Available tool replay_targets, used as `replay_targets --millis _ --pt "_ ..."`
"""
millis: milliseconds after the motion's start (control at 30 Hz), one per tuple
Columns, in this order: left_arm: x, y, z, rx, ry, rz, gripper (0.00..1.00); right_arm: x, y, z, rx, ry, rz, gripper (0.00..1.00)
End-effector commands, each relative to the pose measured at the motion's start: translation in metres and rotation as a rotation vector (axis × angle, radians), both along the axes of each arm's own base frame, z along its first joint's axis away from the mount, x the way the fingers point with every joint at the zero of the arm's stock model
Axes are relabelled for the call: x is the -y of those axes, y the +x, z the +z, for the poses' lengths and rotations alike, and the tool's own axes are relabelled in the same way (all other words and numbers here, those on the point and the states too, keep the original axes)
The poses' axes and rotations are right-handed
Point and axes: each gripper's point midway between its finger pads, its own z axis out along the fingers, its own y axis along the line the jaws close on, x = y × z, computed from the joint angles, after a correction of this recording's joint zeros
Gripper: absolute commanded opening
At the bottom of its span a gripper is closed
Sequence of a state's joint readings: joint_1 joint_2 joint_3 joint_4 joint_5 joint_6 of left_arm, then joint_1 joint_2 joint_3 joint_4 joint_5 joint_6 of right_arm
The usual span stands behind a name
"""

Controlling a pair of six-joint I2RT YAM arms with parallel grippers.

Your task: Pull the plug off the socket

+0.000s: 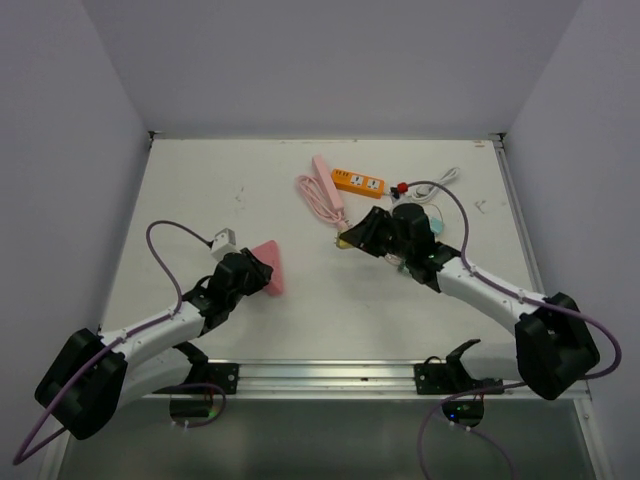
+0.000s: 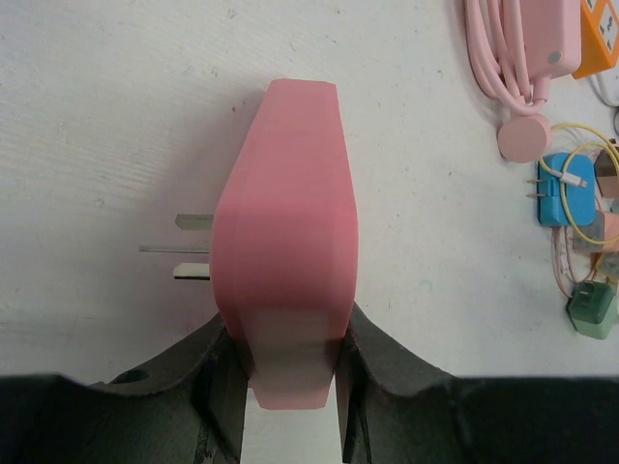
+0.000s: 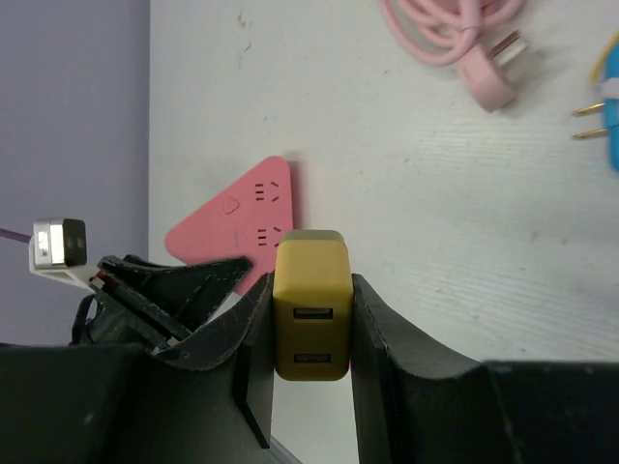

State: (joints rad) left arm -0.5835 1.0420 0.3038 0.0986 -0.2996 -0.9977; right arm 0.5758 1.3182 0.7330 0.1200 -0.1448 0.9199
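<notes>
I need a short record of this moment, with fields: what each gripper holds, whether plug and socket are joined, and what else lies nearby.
left gripper: shut on the pink socket
right gripper: shut on the yellow plug
plug and socket: apart, not joined
also in view: orange power strip, pink power strip

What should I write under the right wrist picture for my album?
Right gripper holds the yellow plug, clear of the pink socket beyond it.
</notes>
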Motion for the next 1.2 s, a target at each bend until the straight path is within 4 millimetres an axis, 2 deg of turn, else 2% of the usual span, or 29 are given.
replay_targets --millis 0,33,67,100,200,367,600,633,767,800,867,900,1033,1167 --pt "-0.021 -0.023 -0.034 -0.121 0.125 -0.014 0.0 0.043 -0.003 -0.025 -0.026 -0.078 -0.067 0.0" --pt "-0.019 -0.024 -0.033 -0.121 0.119 -0.022 0.0 0.05 -0.005 -0.025 -0.023 -0.068 -0.075 0.0" --pt "-0.019 -0.025 -0.034 -0.122 0.125 -0.031 0.0 0.058 -0.01 -0.037 -0.039 -0.079 -0.085 0.0" --pt "-0.018 -0.025 -0.034 -0.122 0.122 -0.034 0.0 0.069 -0.007 -0.041 -0.041 -0.082 -0.109 0.0" --pt "-0.013 -0.019 -0.027 -0.081 0.099 -0.047 0.0 0.086 -0.012 -0.056 -0.056 -0.077 -0.128 0.0" --pt "-0.009 -0.018 -0.022 -0.054 0.079 -0.066 0.0 0.088 -0.016 -0.076 -0.067 -0.062 -0.113 0.0" --pt "-0.005 -0.018 -0.022 -0.05 0.068 -0.085 0.0 0.099 -0.007 -0.097 -0.094 -0.107 -0.173 0.02" --pt "-0.004 -0.018 -0.021 -0.048 0.066 -0.088 0.0 0.102 -0.008 -0.1 -0.103 -0.117 -0.182 0.05" --pt "-0.003 -0.018 -0.021 -0.048 0.064 -0.093 0.0 0.109 -0.006 -0.098 -0.1 -0.156 -0.198 0.29" --pt "-0.003 -0.018 -0.021 -0.046 0.063 -0.093 0.0 0.111 -0.007 -0.097 -0.1 -0.166 -0.199 0.4" --pt "-0.002 -0.018 -0.021 -0.049 0.062 -0.095 0.0 0.116 -0.008 -0.092 -0.094 -0.192 -0.211 0.53" --pt "-0.002 -0.017 -0.022 -0.049 0.061 -0.094 0.0 0.118 -0.009 -0.09 -0.095 -0.203 -0.213 0.63" --pt "-0.001 -0.017 -0.022 -0.052 0.055 -0.099 0.0 0.125 -0.013 -0.075 -0.094 -0.243 -0.22 0.78" --pt "0.001 -0.018 -0.022 -0.052 0.051 -0.106 0.0 0.132 -0.02 -0.045 -0.068 -0.27 -0.215 0.85"
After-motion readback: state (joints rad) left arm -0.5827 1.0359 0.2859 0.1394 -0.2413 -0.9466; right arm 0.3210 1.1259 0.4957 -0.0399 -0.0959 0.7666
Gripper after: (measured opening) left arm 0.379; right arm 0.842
